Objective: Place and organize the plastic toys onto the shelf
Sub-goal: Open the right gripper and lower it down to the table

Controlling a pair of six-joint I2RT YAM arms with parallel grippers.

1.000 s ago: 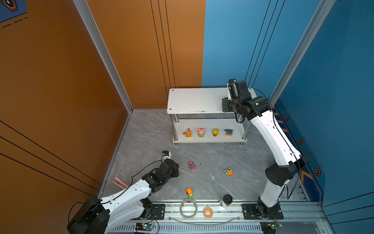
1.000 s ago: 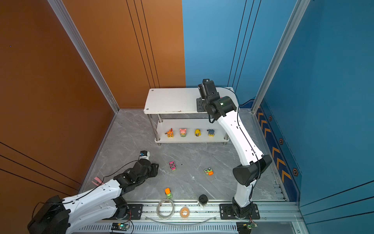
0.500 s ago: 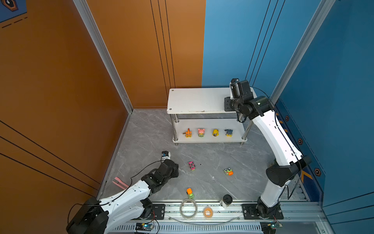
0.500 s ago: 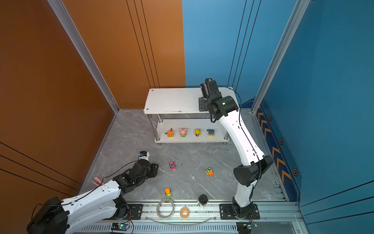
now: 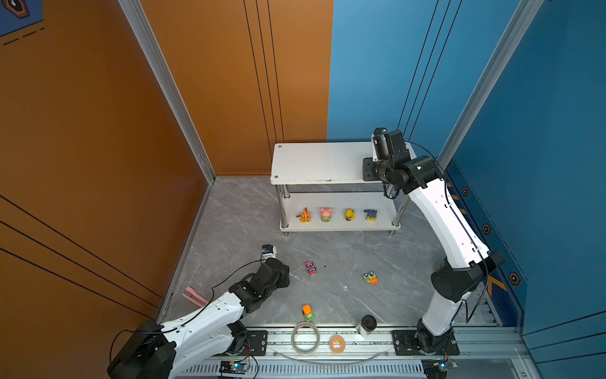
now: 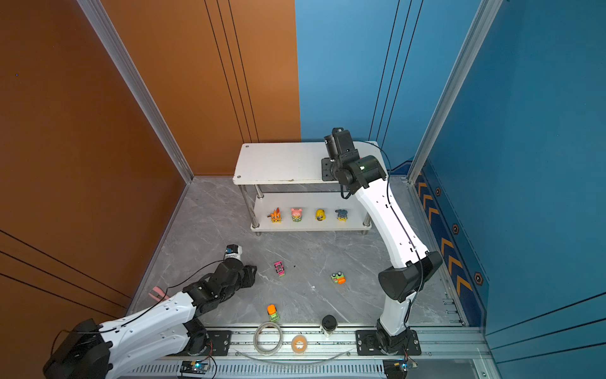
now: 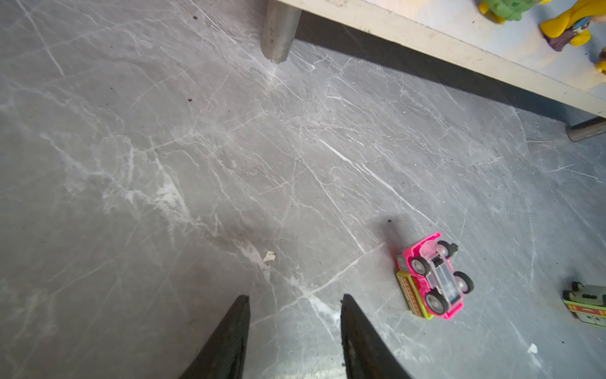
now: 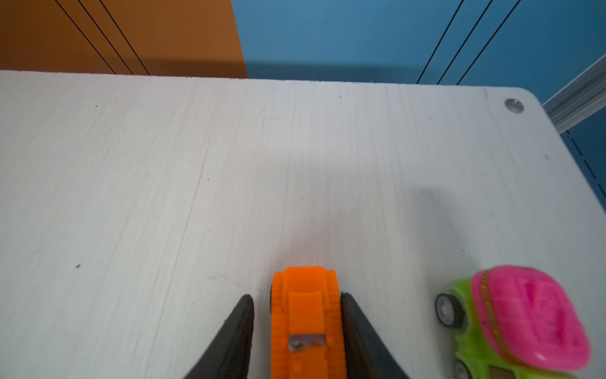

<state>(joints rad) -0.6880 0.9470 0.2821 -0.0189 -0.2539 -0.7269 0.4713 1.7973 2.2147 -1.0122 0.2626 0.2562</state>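
Observation:
The shelf point(image 5: 321, 162) stands at the back. Its lower board holds orange point(image 5: 305, 216), pink point(image 5: 326, 215), yellow point(image 5: 349, 214) and blue-grey point(image 5: 371, 215) figurines in a row. My right gripper point(image 8: 296, 297) is open over the top board's right end. An orange car point(image 8: 305, 321) rests on the board between its fingers, with a gap at one finger. A pink-and-green car point(image 8: 521, 321) stands beside it. On the floor lie a pink car point(image 5: 311, 268) on its side, a green-orange car point(image 5: 370, 278) and an orange-green car point(image 5: 307, 312). My left gripper point(image 7: 295, 298) hangs open and empty beside the pink car point(image 7: 433, 282).
Two tape rolls point(image 5: 305, 338) point(image 5: 337, 344) and a dark-topped can point(image 5: 368, 324) sit by the front rail. A pink object point(image 5: 193, 295) lies at the left wall, a small black-and-white device point(image 5: 268, 251) by my left wrist. Orange and blue walls enclose the floor.
My right gripper's jaws have spread apart around the orange car on the top board, and the wrist has shifted slightly to the right. The left arm has hardly moved.

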